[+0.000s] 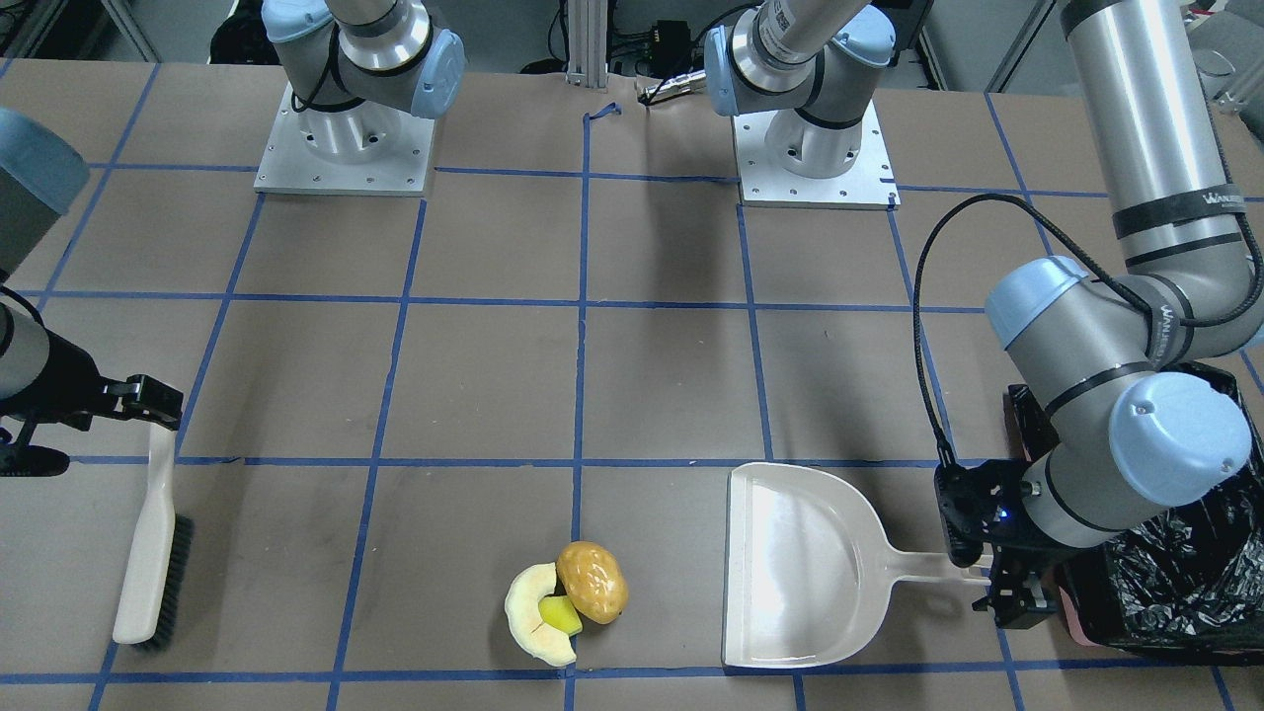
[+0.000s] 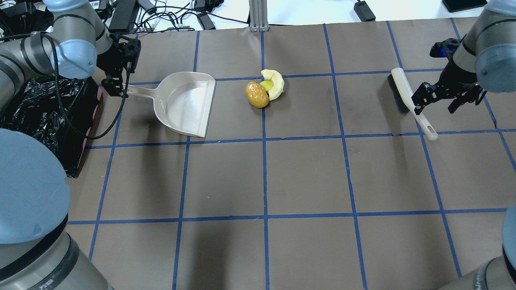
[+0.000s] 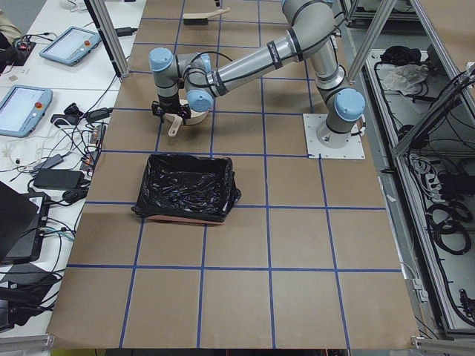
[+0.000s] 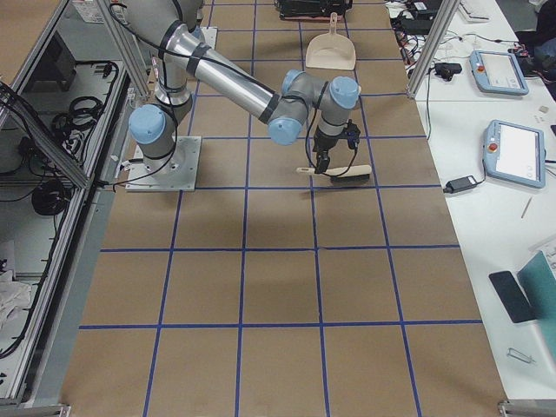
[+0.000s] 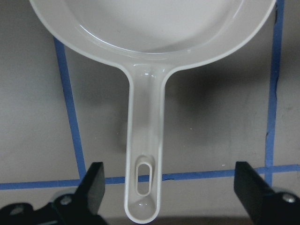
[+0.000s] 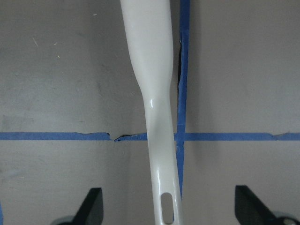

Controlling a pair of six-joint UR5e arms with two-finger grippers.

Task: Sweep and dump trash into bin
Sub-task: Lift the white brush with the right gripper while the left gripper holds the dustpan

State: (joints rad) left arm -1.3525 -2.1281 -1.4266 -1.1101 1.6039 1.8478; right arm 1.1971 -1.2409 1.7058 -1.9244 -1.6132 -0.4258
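We judge this to be the pick-up step: no tool is gripped and nothing has been swept. On the brown paper-covered desk (image 2: 306, 173) with its blue tape grid, the left arm (image 2: 76, 56) hangs over the handle of the beige flat plastic dustpan (image 2: 185, 102). Its jaws stand wide apart on either side of the handle, touching nothing. The right arm (image 2: 492, 60) is set the same way over the white handle of the black-bristled hand brush (image 2: 402, 84), jaws apart and clear of it.

The trash lies in one tight pile near the dustpan's open mouth but apart from it, with the brush well away on the pile's far side. The black-bag-lined rectangular bin (image 2: 40, 104) sits just behind the dustpan's handle end, at the robot's left.

Next, we think, each pair of jaws must drop and close squarely on its handle. The thin, smooth brush handle could twist if caught off-centre.

We count three pieces of trash: one glossy golden-brown potato-shaped lump (image 2: 256, 94), one pale yellow crescent slice (image 2: 276, 82) and one small yellow-green wedge (image 2: 266, 85). We also count one dustpan, one brush, one bin and two arms.
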